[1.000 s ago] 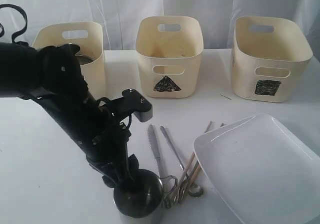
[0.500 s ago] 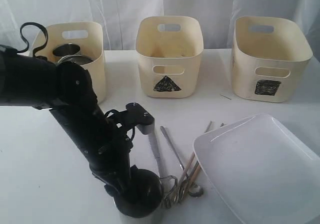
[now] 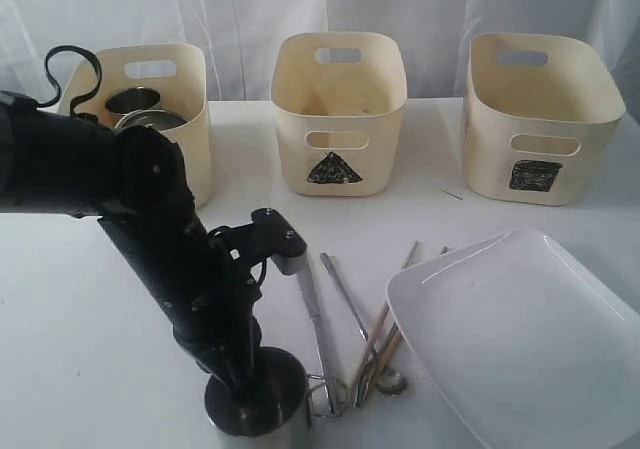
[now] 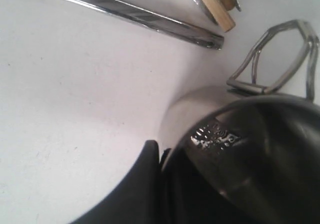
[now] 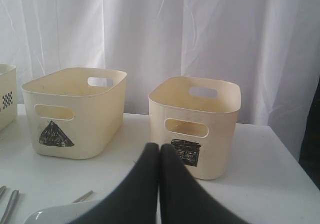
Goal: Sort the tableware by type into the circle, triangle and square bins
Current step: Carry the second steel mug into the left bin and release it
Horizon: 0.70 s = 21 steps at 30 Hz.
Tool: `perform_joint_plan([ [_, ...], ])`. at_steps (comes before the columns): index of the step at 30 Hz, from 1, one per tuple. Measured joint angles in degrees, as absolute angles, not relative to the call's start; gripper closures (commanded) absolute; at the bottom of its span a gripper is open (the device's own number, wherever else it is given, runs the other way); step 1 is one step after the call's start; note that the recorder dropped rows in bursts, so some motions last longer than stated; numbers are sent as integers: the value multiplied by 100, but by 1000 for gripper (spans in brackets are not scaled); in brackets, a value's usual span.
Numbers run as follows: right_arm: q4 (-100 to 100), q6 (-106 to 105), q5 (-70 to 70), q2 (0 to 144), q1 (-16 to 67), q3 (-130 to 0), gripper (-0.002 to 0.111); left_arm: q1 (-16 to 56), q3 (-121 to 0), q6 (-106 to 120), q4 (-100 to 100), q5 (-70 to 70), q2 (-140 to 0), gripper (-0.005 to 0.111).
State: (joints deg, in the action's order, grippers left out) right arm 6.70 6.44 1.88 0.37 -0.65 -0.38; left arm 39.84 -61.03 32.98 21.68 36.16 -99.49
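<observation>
At left, a cream bin (image 3: 190,139) already holds steel vessels (image 3: 135,101). In front, the left fingers (image 4: 142,184) pinch the wall of a steel handled cup (image 3: 270,411) standing on the white worktop (image 3: 60,319), apparently to lift it there. Cutlery (image 3: 318,319), chopsticks (image 3: 385,329) and a square plate (image 3: 520,329) wait rightward. The right fingers (image 5: 145,184) rest pressed together, empty.

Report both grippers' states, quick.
Left gripper: closed on the wall of the steel handled cup.
Right gripper: closed, holding nothing.
</observation>
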Motion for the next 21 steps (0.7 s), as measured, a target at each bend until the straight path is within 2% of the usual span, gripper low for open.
perform_joint_plan([
  [11,670,644,188,37,-65,-38,108,3984,-6261,2795,839,3667,-9202,107],
  [21,670,644,188,37,-65,-38,108,3865,-7489,207,-3125,3642,-8422,107],
])
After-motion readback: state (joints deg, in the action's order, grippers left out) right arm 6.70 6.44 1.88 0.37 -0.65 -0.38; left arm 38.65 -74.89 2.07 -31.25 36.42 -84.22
